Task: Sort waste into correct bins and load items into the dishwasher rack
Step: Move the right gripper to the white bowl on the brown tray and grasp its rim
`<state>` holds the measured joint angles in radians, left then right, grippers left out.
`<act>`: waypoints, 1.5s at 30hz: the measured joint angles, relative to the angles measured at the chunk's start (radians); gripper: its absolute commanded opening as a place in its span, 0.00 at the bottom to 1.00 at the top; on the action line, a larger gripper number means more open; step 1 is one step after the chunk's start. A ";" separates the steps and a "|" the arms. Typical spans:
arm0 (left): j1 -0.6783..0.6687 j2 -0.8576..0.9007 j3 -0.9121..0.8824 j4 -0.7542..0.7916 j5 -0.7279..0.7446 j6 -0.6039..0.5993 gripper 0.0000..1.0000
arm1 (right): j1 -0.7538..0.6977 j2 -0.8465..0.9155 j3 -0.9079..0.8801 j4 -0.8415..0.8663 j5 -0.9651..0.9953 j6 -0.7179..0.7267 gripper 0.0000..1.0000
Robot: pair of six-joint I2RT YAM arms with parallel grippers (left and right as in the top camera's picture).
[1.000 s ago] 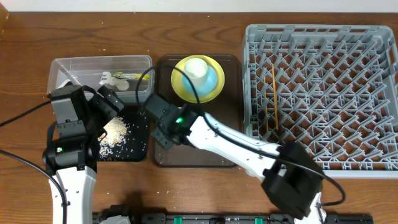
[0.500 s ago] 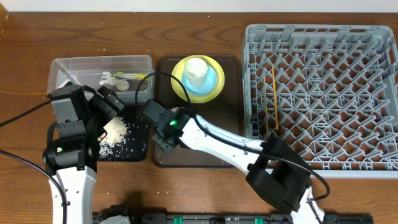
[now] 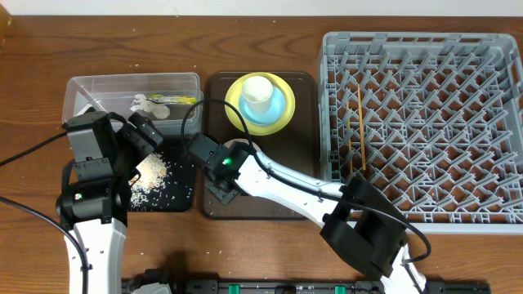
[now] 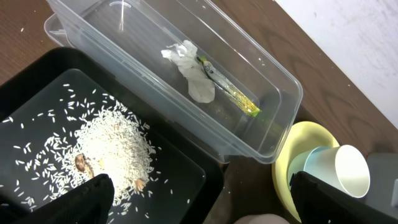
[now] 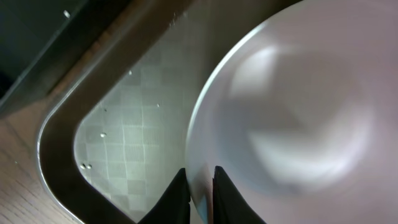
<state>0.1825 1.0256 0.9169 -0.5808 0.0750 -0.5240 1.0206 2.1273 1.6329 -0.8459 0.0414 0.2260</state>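
On brown tray (image 5: 124, 143), near-left part: pinching white bowl (image 5: 292, 118) by its rim with right gripper (image 5: 200, 182).
Clamp rim squarely, one finger inside and one outside, before lifting; raise straight up over tray lip, then swing right to rack (image 3: 421, 122), passing nearer than plate (image 3: 235, 110) stack and setting down clear of chopsticks (image 3: 358, 126). Leave left gripper (image 4: 202, 190), spread wide and empty over rice (image 4: 115, 149), out of the path.

Cup (image 3: 258, 90) in blue bowl (image 3: 276, 109) (on yellow plate (image 3: 234, 111)), chopsticks (image 3: 358, 122) in rack (image 3: 421, 37)
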 measured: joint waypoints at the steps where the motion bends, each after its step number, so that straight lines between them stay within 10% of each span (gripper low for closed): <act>1: 0.000 0.000 0.000 0.000 0.000 0.000 0.94 | 0.000 0.000 0.000 -0.005 0.000 0.000 0.09; 45: 0.000 0.000 0.000 0.000 0.000 0.000 0.93 | 0.000 0.000 0.000 -0.111 0.001 0.000 0.08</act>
<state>0.1825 1.0256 0.9169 -0.5804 0.0750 -0.5240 1.0206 2.1273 1.6329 -0.9569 0.0422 0.2264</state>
